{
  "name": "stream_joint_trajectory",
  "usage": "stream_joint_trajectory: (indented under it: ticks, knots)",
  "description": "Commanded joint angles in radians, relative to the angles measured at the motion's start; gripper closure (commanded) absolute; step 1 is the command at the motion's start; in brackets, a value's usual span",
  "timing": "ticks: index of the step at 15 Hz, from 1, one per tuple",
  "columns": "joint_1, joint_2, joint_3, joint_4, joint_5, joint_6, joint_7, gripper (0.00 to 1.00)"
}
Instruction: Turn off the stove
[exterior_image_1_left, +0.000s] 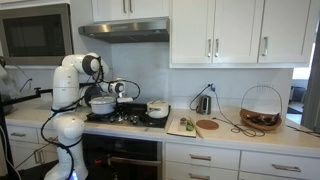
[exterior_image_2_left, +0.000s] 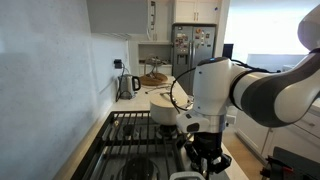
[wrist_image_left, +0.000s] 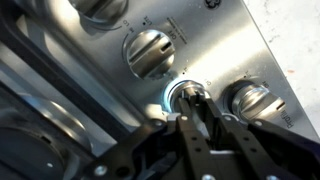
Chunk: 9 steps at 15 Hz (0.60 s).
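Steel knob (wrist_image_left: 150, 52) beside claw (wrist_image_left: 197, 104) (pot (exterior_image_1_left: 102, 103) beyond)

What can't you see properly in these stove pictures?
- Whether a burner is lit: the stove is too small in an exterior view.
- Part of the stove: the robot arm hides it in an exterior view.
- The nearest knob: in the wrist view the gripper covers it.
- The top knob: cut off by the wrist view's edge.
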Motion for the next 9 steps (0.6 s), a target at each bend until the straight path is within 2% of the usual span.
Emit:
stream_joint_trajectory:
  ticks: [1,9]
  knots:
    - [0.012,0.029,0.001,-0.002,0.026,0.023,0.194,0.95]
    - [0.007,0.031,-0.009,-0.003,0.021,0.035,0.614,0.95]
